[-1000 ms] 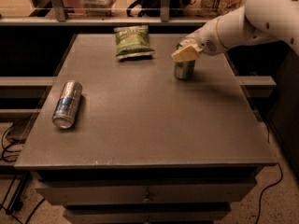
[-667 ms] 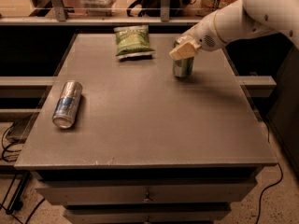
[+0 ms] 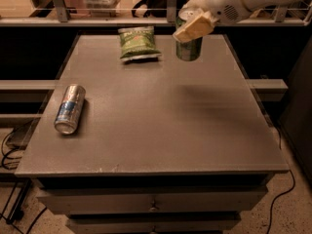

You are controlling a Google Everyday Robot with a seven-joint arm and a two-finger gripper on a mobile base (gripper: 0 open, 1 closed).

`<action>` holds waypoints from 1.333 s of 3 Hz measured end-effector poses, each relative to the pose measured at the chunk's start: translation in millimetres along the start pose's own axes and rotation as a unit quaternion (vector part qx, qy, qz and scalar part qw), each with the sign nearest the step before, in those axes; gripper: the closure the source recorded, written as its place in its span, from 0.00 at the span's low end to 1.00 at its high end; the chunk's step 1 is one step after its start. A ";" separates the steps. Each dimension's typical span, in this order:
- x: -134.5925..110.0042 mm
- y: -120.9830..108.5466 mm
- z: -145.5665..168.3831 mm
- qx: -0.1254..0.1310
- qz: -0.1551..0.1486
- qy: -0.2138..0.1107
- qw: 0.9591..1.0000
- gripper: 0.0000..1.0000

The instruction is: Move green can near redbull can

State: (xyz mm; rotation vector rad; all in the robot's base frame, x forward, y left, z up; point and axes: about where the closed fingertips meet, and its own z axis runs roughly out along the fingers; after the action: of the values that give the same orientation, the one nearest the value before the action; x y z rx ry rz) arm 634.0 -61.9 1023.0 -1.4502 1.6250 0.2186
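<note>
The green can (image 3: 189, 50) hangs above the back right part of the grey table (image 3: 161, 130); its lid and lower body show. My gripper (image 3: 191, 29) comes in from the upper right and is shut on the can, with one pale finger (image 3: 194, 27) across its front. The can's shadow falls on the table in front of it. The redbull can (image 3: 69, 108), slim, silver and blue, lies on its side near the table's left edge, far from the gripper.
A flat green chip bag (image 3: 139, 43) lies at the back of the table, just left of the held can. A railing and shelf run behind the table. Drawers sit under the tabletop, and cables lie on the floor at both sides.
The gripper has closed on the green can and lifted it off the table, moving it up and slightly left. The redbull can and chip bag have not moved.
</note>
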 end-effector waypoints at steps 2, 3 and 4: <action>-12.0 16.1 16.2 -0.034 -0.031 -0.006 0.999 1.00; -30.9 47.5 50.3 -0.100 -0.032 -0.048 0.993 1.00; -61.9 86.3 82.7 -0.175 -0.030 -0.105 0.978 1.00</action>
State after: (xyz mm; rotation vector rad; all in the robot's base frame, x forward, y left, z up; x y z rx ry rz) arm 594.2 60.5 983.8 -1.6741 1.4146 0.6286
